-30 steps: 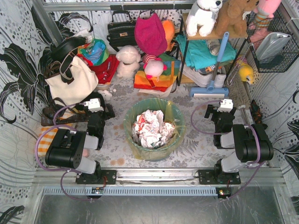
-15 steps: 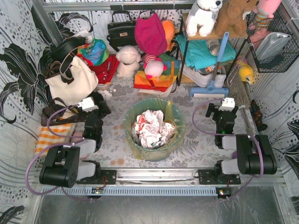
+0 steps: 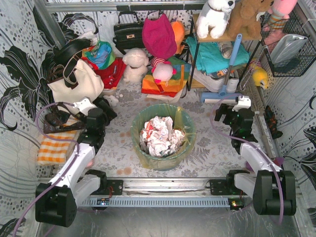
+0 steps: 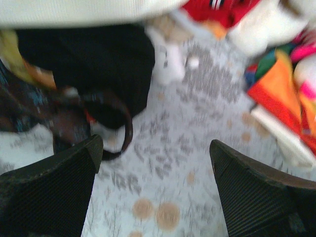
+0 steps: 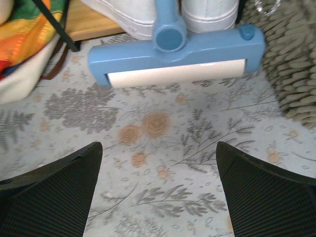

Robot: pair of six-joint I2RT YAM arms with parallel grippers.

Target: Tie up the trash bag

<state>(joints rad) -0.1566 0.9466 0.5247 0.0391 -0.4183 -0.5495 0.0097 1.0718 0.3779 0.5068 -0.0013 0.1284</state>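
Bright, even light, soft shadows; beyond the jaws of the left gripper point(image 4: 155, 144) everything is blurred; ahead of the right gripper point(image 5: 159, 148), sharp.

Cluttered home-like booth: floral wallpaper point(image 3: 19, 69), plush toys point(image 3: 216, 17), handbag point(image 3: 128, 34), lint roller point(image 5: 173, 52)

No legible text, brand, label or number was found in any view; the left wrist view was blurred; the clasp on the black handbag point(image 3: 129, 33) was too small to read.
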